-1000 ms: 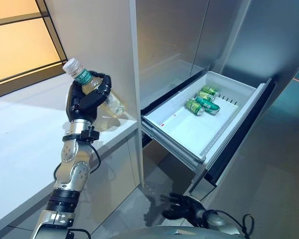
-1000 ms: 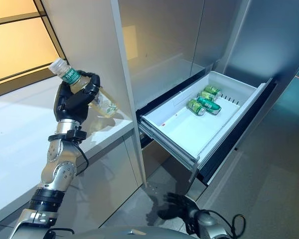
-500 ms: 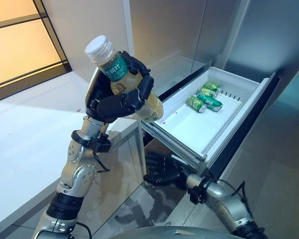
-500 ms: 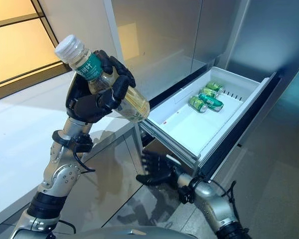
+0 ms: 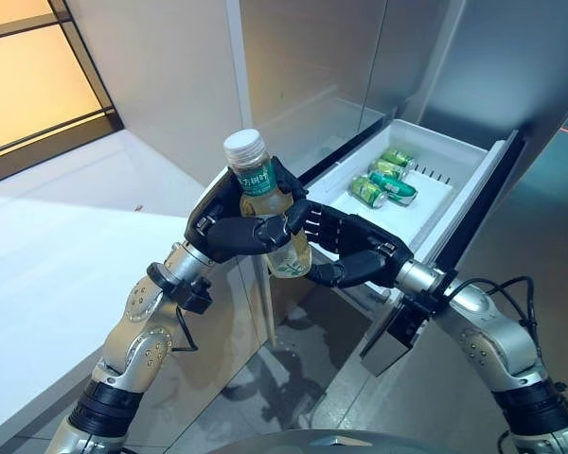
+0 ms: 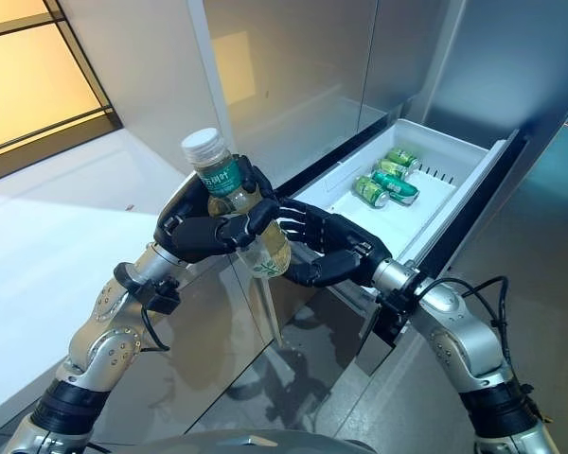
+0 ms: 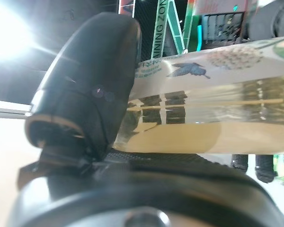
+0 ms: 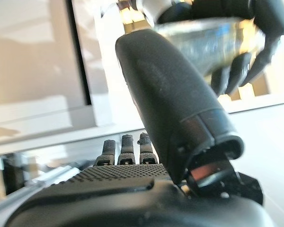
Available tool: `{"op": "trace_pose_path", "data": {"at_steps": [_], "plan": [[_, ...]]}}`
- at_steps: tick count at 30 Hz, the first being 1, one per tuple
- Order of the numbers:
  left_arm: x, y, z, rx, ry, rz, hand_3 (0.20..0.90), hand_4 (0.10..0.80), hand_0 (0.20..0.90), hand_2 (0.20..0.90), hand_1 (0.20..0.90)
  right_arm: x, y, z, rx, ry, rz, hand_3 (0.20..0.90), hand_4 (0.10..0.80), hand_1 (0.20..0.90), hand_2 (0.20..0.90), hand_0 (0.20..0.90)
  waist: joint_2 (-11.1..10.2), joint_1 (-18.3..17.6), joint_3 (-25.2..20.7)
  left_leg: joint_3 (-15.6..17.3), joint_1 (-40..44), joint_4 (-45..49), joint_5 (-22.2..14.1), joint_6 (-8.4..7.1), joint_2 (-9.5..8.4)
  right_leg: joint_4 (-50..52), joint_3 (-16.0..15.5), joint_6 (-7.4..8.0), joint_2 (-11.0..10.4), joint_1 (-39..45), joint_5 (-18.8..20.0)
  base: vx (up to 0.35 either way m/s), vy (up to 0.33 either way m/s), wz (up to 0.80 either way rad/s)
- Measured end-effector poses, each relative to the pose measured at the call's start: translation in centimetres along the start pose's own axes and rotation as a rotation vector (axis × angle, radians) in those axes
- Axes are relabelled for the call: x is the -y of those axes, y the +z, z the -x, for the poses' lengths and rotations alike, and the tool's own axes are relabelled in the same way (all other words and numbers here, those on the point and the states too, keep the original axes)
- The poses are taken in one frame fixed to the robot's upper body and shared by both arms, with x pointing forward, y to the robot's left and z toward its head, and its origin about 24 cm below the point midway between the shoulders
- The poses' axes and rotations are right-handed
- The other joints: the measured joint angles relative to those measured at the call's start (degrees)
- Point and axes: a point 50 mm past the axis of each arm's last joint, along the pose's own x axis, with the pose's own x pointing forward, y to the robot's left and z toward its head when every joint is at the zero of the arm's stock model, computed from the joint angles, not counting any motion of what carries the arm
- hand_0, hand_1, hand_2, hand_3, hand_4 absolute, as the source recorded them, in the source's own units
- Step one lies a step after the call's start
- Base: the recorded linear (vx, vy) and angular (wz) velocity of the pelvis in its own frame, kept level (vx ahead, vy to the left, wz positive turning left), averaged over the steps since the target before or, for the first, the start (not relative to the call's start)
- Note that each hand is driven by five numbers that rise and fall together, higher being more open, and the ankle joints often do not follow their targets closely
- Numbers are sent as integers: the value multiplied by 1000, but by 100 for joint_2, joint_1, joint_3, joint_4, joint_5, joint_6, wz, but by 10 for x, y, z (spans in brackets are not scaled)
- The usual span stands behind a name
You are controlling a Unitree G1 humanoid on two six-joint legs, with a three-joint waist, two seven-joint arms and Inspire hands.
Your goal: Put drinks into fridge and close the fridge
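A clear bottle (image 5: 257,185) with a white cap, a green label and pale yellow drink stands nearly upright in front of the fridge. My left hand (image 5: 229,234) is shut round its middle; the left wrist view shows the bottle (image 7: 213,118) lying against the thumb (image 7: 92,80). My right hand (image 5: 358,253) comes in from the right, open, its spread fingers reaching the bottle's lower part; whether they touch is unclear. In the right wrist view the bottle (image 8: 203,40) shows past the thumb (image 8: 175,104). Behind the hands the white fridge drawer (image 5: 447,144) is pulled out.
Several green cans (image 5: 383,180) lie at the drawer's far end. A white counter (image 5: 57,265) stretches on the left, with a grey cabinet front below it. Grey fridge panels (image 5: 312,57) rise behind. A dark-framed window (image 5: 38,76) is at the upper left.
My left hand has brought the bottle to the right, turning it upright. My right hand has risen from under the drawer up to the bottle.
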Motion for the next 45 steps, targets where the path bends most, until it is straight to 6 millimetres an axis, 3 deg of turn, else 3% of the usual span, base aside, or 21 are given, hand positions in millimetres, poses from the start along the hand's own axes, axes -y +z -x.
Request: {"op": "trace_pose_path", "data": {"at_steps": [12, 24, 30, 45], "plan": [[-4, -6, 1, -68, 78, -44, 200, 100, 300, 300, 300, -14, 9, -2, -96, 177, 10, 900, 800, 900, 900, 900, -61, -80, 64, 74, 0, 0, -4, 4, -1, 2, 40, 5, -1, -18, 8, -3, 0, -1], [-3, -8, -1, -89, 92, -59, 200, 100, 300, 300, 300, -12, 13, -5, -124, 173, 48, 900, 800, 900, 900, 900, -64, -108, 66, 137, 0, 0, -5, 6, 2, 3, 124, 33, 2, -51, 37, -2, 4, -4], [-6, -21, -1, -116, 121, -21, 200, 100, 300, 300, 300, -15, 19, -16, -50, 115, -19, 900, 800, 900, 900, 900, -64, -103, 66, 150, -1, 0, -5, 7, 1, 3, 146, 30, 0, -60, 56, 1, 2, -1], [-8, -41, 4, -220, 129, -35, 200, 100, 300, 300, 300, -21, -4, -26, -147, 53, -163, 900, 800, 900, 900, 900, -63, -61, 65, 136, 1, 0, -4, 8, 1, 0, 122, 30, -3, -33, 57, 0, 0, 0]]}}
